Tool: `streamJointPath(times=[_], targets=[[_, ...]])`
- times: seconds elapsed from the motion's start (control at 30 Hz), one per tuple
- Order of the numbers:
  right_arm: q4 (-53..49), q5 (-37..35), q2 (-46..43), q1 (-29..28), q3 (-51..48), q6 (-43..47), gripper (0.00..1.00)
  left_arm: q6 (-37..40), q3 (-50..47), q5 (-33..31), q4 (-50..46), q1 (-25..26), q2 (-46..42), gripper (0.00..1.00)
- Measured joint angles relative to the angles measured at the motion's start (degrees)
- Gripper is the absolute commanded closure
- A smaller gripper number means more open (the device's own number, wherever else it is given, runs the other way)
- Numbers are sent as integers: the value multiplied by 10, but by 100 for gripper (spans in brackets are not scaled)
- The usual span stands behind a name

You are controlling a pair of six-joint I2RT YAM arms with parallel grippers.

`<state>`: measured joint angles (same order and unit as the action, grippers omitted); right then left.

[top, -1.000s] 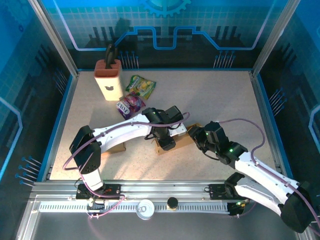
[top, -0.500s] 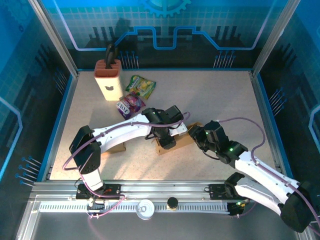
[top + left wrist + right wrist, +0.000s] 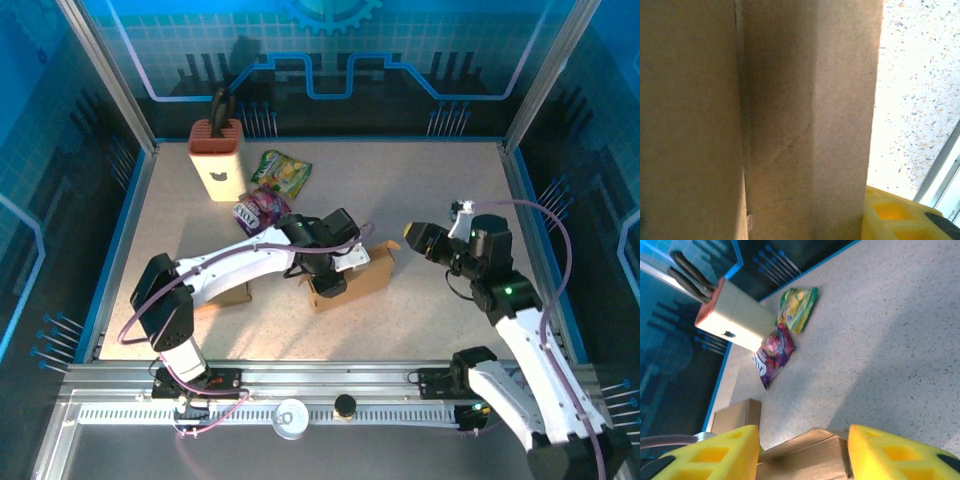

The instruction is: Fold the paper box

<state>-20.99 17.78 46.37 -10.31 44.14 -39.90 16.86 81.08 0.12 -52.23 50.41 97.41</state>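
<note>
Left gripper pinches the paper box; right gripper spread, apart beside it.

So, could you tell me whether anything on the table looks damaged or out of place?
The paper box is the only oddity: it lies at a slant, half folded, with one flap sticking up at its right end. The left wrist view shows a faint hairline crease across its cardboard. Nothing looks spilled.

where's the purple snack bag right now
In the top view the purple snack bag lies back left, just nearer than the green snack bag and right of the knife block.
</note>
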Motion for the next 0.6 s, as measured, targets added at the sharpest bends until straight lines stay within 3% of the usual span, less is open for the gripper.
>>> streamJointPath(times=[0.2, 0.6], targets=[[-22, 94, 98, 5, 16, 89, 51, 7, -13, 2, -6, 0, -14, 55], [-55, 127, 126, -7, 17, 173, 48, 17, -14, 4, -10, -2, -15, 54]])
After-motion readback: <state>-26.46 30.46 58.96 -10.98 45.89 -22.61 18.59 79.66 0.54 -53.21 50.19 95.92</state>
